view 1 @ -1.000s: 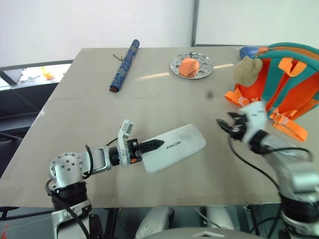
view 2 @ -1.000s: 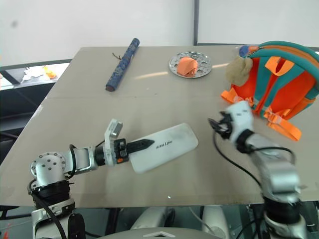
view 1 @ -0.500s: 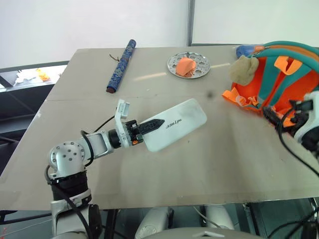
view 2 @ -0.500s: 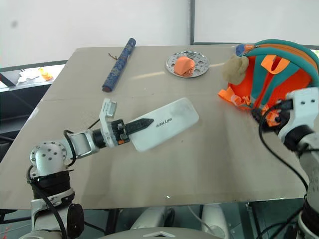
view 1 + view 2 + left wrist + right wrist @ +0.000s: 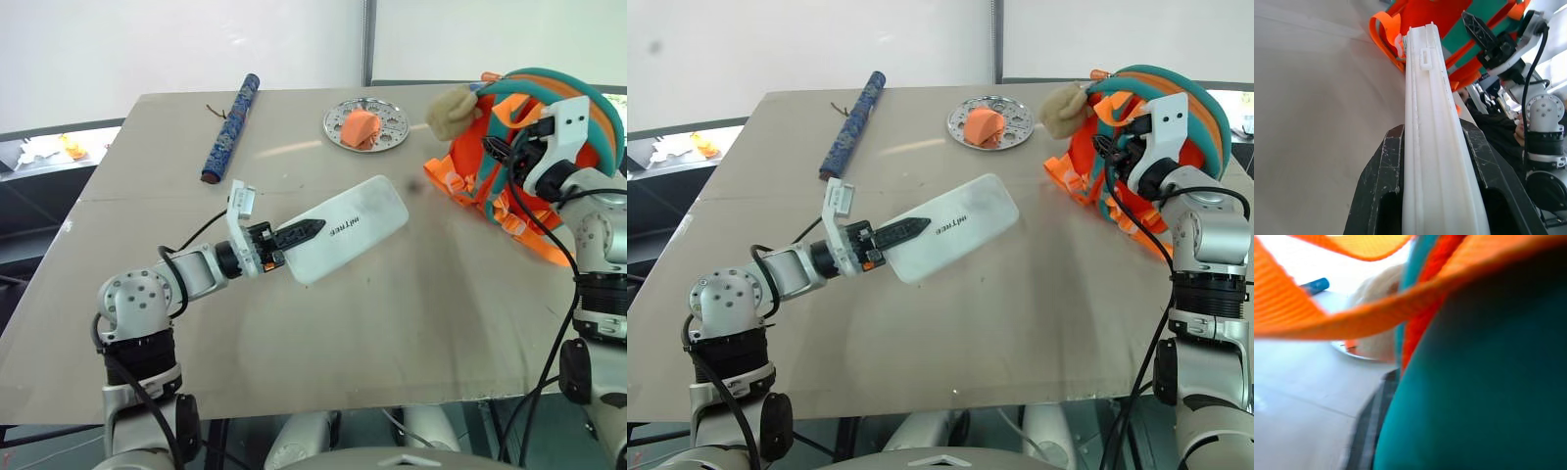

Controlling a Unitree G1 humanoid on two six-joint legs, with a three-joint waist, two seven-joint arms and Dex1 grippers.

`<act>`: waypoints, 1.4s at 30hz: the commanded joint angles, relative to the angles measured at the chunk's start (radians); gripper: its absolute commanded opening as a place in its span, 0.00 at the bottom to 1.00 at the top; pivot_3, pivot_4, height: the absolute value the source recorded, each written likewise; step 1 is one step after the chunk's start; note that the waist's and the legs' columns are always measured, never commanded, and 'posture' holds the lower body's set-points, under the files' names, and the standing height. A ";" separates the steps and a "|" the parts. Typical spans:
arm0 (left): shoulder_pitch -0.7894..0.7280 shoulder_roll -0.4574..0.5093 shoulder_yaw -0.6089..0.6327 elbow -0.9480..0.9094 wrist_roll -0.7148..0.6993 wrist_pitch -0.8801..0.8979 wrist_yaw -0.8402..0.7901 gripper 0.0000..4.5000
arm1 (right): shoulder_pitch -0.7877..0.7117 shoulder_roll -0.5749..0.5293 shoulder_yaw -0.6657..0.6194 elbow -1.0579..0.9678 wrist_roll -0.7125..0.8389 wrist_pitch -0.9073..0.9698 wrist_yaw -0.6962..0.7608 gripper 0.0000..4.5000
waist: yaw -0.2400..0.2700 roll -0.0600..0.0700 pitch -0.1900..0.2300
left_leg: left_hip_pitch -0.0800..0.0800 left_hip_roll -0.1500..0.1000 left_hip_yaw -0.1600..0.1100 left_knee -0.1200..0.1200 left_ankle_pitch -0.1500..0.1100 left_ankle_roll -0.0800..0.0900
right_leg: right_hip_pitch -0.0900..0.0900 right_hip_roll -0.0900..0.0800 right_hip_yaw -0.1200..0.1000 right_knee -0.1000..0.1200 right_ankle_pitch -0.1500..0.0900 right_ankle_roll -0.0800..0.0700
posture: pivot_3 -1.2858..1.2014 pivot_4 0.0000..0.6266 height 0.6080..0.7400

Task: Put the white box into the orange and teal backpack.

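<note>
Left claw [image 5: 294, 238] clamps the near end of the white box [image 5: 348, 228], held above the desk [image 5: 411, 313]. The box's long axis points right and far, toward the orange and teal backpack [image 5: 1087, 171] on the desk's far right. Right claw [image 5: 1112, 147] is at the backpack; its grip cannot be told.

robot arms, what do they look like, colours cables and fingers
Both arms are silver-grey metal with round jointed housings and loose black cables running along them. The left gripper has two black, scuffed fingers, an orange-marked black base and a white bracket above the wrist. The right gripper is black behind a white housing.
</note>
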 commanded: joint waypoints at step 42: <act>-0.175 0.441 -0.092 -0.043 0.036 -0.204 -0.633 0.16 | 0.469 -0.348 -0.191 -0.600 0.465 0.247 0.202 0.01 | 0.027 -0.004 0.013 | 0.000 -0.001 -0.002 0.003 -0.001 0.002 | 0.001 -0.001 -0.005 0.001 0.001 -0.001 | 0.52 0.24 0.93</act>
